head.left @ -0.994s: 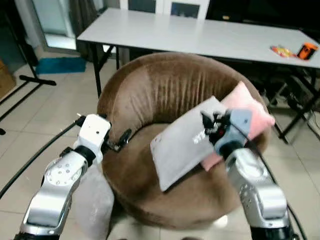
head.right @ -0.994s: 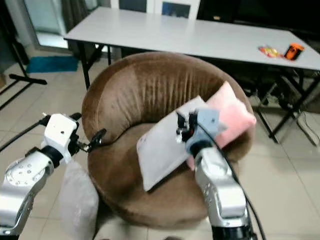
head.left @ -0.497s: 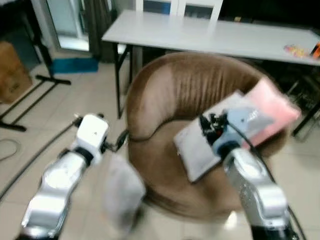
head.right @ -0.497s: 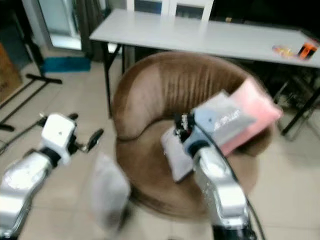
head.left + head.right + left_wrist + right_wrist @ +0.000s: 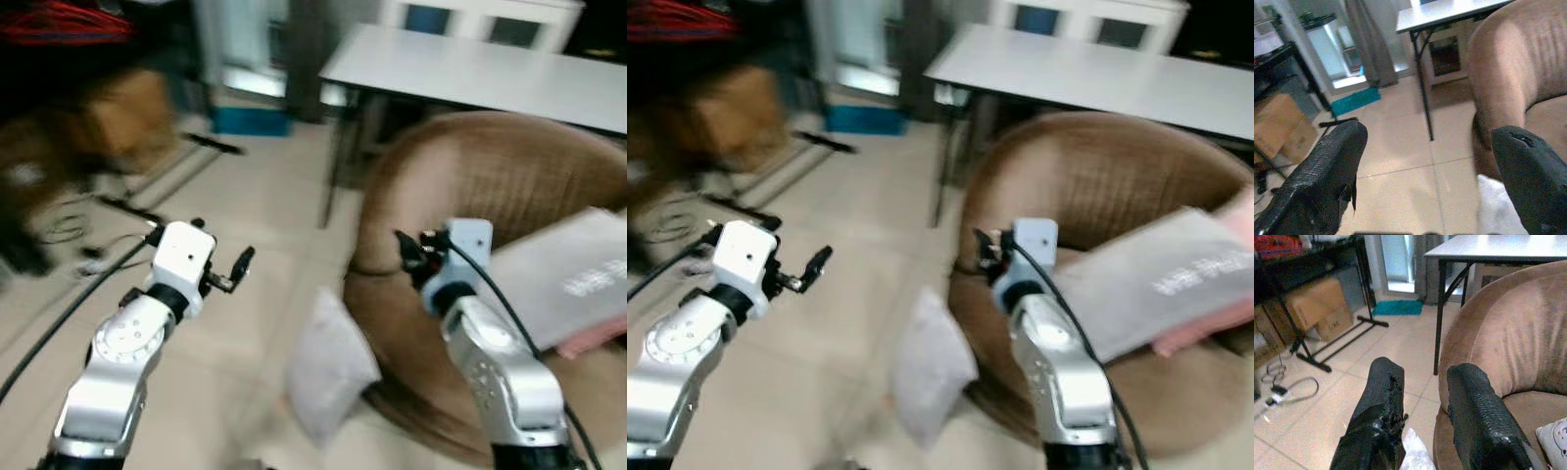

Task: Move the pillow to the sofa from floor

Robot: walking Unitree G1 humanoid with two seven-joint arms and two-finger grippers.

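The white pillow (image 5: 328,367) leans soft and crumpled on the tiled floor (image 5: 245,323) against the round brown velvety sofa (image 5: 470,196), where a grey cushion (image 5: 563,284) lies. My left gripper (image 5: 1425,166) gapes wide; my right gripper (image 5: 1422,406) is slightly parted, both empty

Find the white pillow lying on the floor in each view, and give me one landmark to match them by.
Left eye view: floor pillow stands on the tiles, left of the sofa's foot.
Right eye view: same spot, leaning against the sofa's base.
Left wrist view: white corner on the tiles at the sofa's foot.
Right wrist view: white edge on the tiles beside the sofa's base.
Shared landmark: the round brown sofa.
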